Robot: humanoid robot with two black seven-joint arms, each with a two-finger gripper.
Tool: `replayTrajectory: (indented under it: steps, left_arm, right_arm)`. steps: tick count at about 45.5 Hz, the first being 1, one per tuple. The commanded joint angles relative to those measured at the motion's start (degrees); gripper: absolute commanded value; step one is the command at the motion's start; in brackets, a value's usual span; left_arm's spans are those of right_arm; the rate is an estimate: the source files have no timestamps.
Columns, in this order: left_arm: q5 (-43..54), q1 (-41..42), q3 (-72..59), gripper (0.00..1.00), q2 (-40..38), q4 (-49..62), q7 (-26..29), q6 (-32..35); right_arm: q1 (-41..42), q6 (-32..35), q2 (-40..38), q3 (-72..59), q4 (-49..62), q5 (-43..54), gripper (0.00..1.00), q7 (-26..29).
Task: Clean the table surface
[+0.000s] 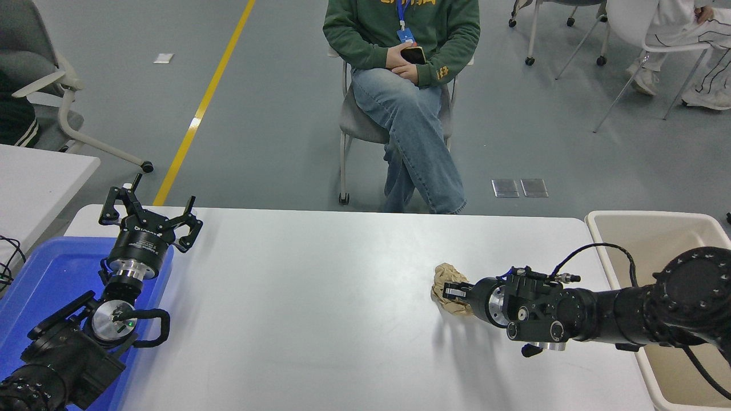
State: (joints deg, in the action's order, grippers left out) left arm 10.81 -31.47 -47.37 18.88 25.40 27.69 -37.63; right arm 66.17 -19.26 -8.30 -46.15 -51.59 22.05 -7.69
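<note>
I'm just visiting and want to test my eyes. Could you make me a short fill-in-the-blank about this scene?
1. The right gripper is closed on a crumpled wad of brown ____.
2. The left gripper hangs open above a tray coloured ____.
3. The beige bin stands at the table surface's ____ end.

Missing words: paper; blue; right
</note>
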Motion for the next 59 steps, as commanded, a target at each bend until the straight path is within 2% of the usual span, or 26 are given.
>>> replayTrajectory:
  steps: [1, 13, 23, 40, 59]
  left_arm:
    - [0.00, 0.00, 0.00, 1.00, 0.02, 0.00, -0.01, -0.07]
    - [0.00, 0.00, 0.00, 1.00, 0.02, 0.00, -0.01, -0.07]
    - [0.00, 0.00, 0.00, 1.00, -0.07, 0.00, -0.01, 0.01]
    - [0.00, 0.00, 0.00, 1.00, 0.02, 0.00, -0.01, -0.07]
    - [0.00, 0.00, 0.00, 1.00, 0.02, 0.00, -0.01, 0.01]
  right_arm:
    - [1.50, 0.89, -3.92, 3.61, -2.46, -0.43, 0.00, -0.14]
    - [6.34, 1.16, -10.86, 8.18, -9.93, -0.43, 0.00, -0.22]
    - [13.18, 1.60, -20.69, 9.41, -18.62, -0.17, 0.00, -0.40]
    - [22.42, 9.24, -33.80, 11.00, -24.26, -0.17, 0.00, -0.40]
    - [27.00, 17.51, -43.65, 12.93, -25.23, 0.62, 0.00, -0.40]
